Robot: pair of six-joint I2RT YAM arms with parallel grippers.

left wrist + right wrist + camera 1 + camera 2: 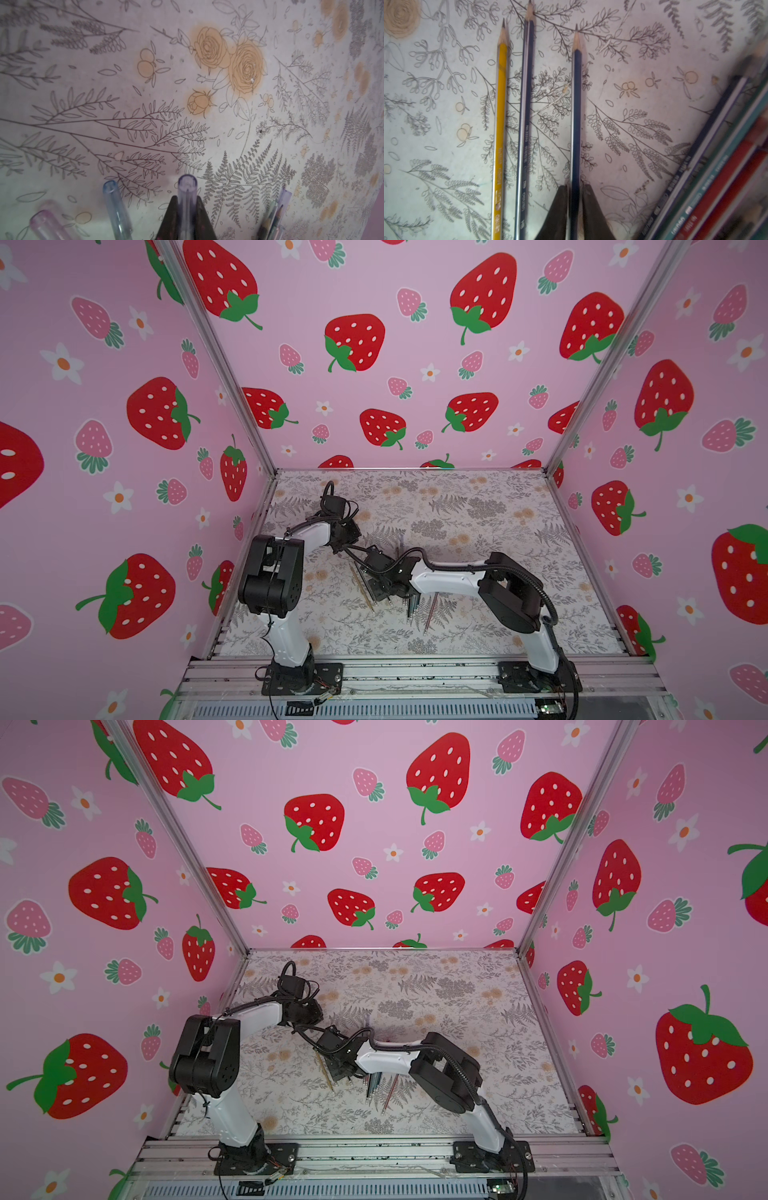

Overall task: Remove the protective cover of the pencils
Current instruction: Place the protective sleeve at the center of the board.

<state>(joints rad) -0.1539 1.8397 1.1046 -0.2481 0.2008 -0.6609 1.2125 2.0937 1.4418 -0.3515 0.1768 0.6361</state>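
While clamped shut on a clear purple cap (187, 184), left gripper (187, 197) jaws above tabletop (498, 531). Loose pencils (410, 608) — scattered toward 6 o'clock from tabletop centre. Right gripper (575, 186) jaws astride dark blue pencil (576, 114) — tight or slack, cannot tell.

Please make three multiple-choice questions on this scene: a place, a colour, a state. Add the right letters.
1. Where is one dark blue pencil? A in a cup; B between the fingers of the right end effector; C on the wall.
2. Of the three bare pencils, two are dark blue; the third is: A green; B white; C yellow.
3. The left end effector is: A shut on a clear purple cap; B open, empty; C holding scissors.
Key: 1 B, fingers flank its shaft; 2 C, the yellow pencil lies outermost; 3 A, the cap sits between closed fingers.
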